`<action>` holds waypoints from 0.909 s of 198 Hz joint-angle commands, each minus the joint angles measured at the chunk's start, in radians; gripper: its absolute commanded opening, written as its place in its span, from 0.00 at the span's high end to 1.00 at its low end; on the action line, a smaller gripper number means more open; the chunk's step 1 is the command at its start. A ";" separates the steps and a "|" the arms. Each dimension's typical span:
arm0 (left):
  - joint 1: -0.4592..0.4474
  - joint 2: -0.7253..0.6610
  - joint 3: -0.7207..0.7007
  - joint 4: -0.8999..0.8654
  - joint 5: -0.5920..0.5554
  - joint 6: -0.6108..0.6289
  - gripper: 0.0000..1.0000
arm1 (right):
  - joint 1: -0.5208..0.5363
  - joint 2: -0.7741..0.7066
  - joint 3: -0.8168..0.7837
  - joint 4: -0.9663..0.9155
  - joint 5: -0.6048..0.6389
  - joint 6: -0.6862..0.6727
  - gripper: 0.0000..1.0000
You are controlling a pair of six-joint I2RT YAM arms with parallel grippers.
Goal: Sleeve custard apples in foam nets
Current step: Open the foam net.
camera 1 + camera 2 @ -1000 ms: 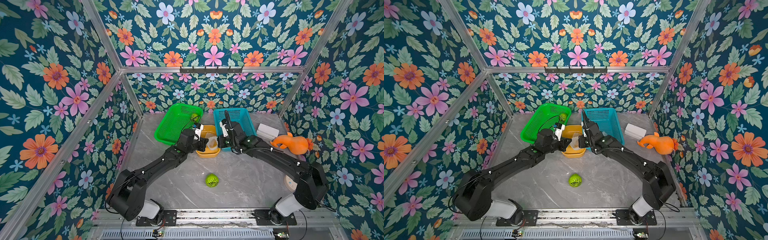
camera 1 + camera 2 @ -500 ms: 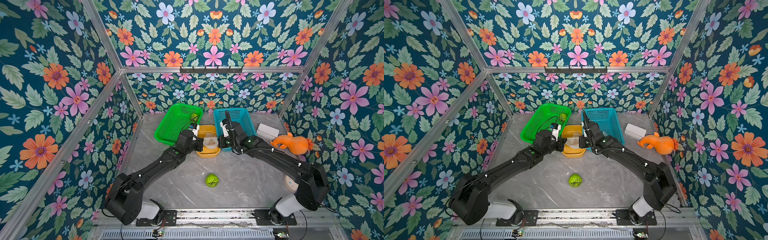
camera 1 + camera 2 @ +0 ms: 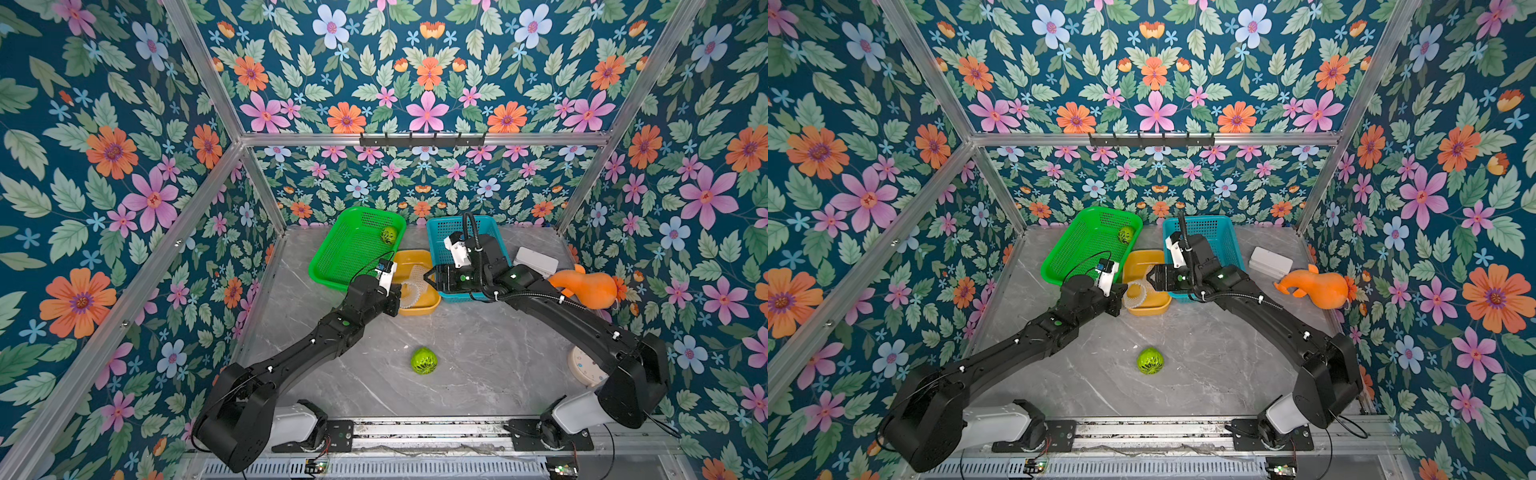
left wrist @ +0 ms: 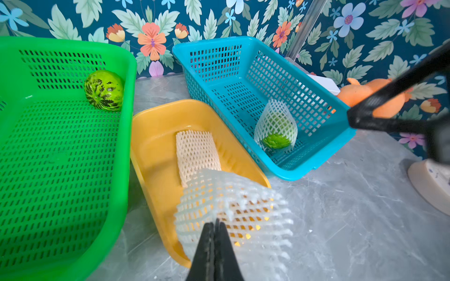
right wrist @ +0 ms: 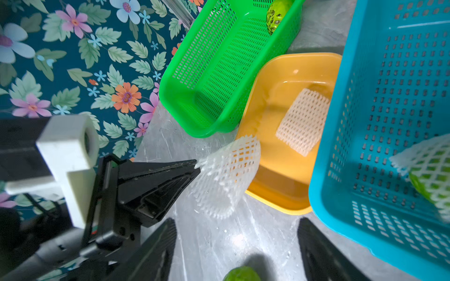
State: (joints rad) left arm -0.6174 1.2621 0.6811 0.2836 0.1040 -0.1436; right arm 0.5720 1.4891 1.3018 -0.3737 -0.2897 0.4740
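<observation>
While left pincer (image 4: pixel 215 222) clamps foam net (image 4: pixel 238 202), right pincer (image 5: pixel 236 226) gapes empty; sleeved custard apple (image 5: pixel 425 178) cut off.

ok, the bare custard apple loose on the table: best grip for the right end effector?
Probably across its widest middle, from straight above. The custard apple sits alone on the table, round, nothing crowding its sides; the right end effector stands open.
</observation>
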 commanded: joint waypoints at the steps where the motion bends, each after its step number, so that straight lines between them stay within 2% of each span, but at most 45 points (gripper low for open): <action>1: -0.034 -0.044 -0.064 0.174 -0.055 0.109 1.00 | -0.015 -0.006 0.000 -0.031 -0.066 0.080 0.13; 38: -0.166 -0.098 -0.130 0.285 -0.165 0.259 1.00 | -0.017 0.067 0.078 -0.104 -0.105 0.087 0.13; 65: -0.214 -0.116 -0.141 0.288 -0.170 0.273 1.00 | -0.037 0.118 0.126 -0.153 -0.131 0.084 0.16; 105: -0.263 -0.108 -0.144 0.282 -0.213 0.284 1.00 | -0.047 0.198 0.138 -0.203 -0.260 0.091 0.26; 142: -0.277 -0.082 -0.135 0.283 -0.228 0.292 1.00 | -0.047 0.215 0.089 -0.127 -0.371 0.173 0.28; 151: -0.278 -0.076 -0.130 0.276 -0.236 0.295 1.00 | -0.048 0.214 0.087 -0.124 -0.392 0.178 0.34; 162: -0.279 -0.072 -0.126 0.270 -0.243 0.297 1.00 | -0.048 0.208 0.081 -0.125 -0.392 0.178 0.47; 173: -0.278 -0.072 -0.127 0.270 -0.248 0.295 1.00 | -0.049 0.196 0.072 -0.124 -0.370 0.179 0.74; 180: -0.278 -0.070 -0.130 0.271 -0.247 0.294 1.00 | -0.050 0.191 0.070 -0.130 -0.352 0.177 0.86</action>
State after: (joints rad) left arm -0.8963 1.1889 0.5488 0.5426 -0.1223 0.1394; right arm 0.5240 1.7000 1.3792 -0.5152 -0.6357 0.6277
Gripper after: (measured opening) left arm 0.058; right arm 0.368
